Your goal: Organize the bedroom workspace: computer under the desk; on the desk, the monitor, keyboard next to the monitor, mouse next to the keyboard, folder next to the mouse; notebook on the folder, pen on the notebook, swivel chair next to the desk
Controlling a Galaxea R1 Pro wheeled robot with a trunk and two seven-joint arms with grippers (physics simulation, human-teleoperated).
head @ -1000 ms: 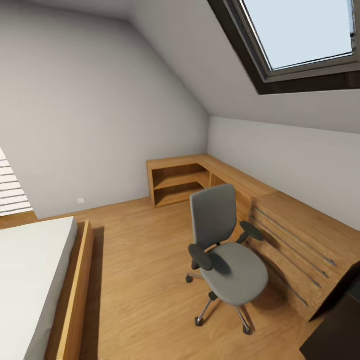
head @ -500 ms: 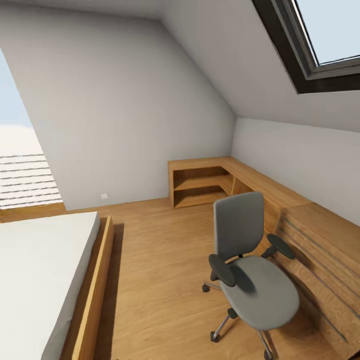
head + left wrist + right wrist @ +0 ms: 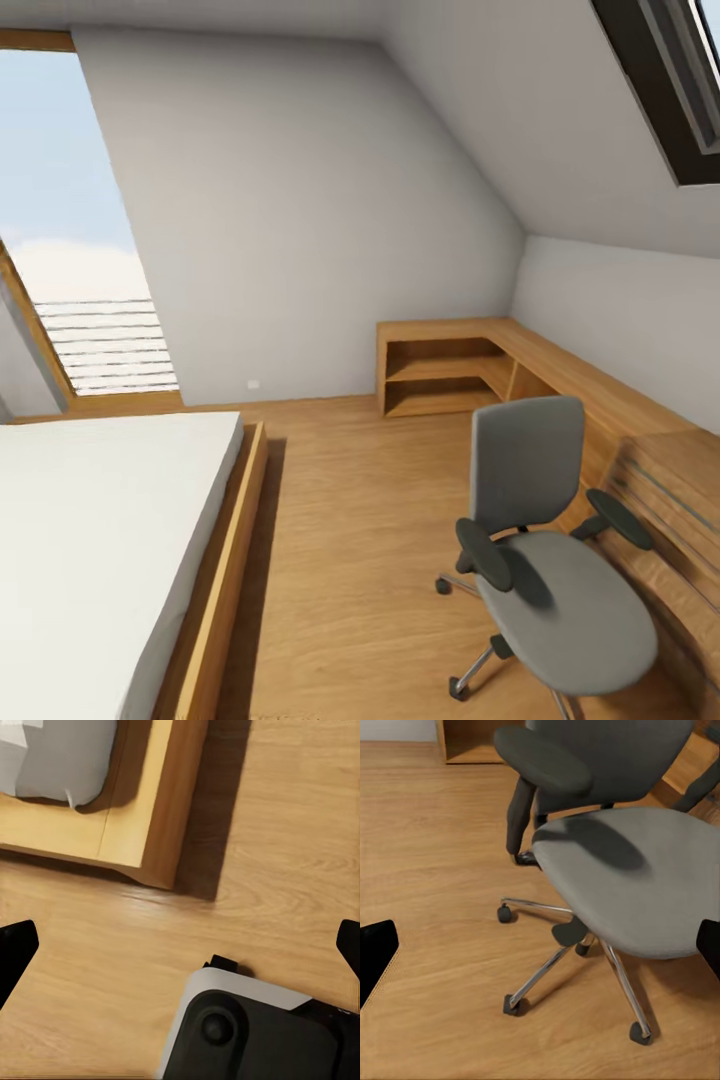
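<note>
Both tools gape empty; view has swung left, swivel chair (image 3: 545, 560) now lower right.

Wood floor (image 3: 350, 520), swivel chair (image 3: 545, 560) on casters, wooden-framed bed (image 3: 110, 540), low shelf unit (image 3: 440, 370).

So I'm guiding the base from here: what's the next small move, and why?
Probably roll toward the swivel chair and grip its backrest. Its grey seat looks bare, no folder on it, and it stands by the wooden shelf unit with a desk counter along the wall.
</note>
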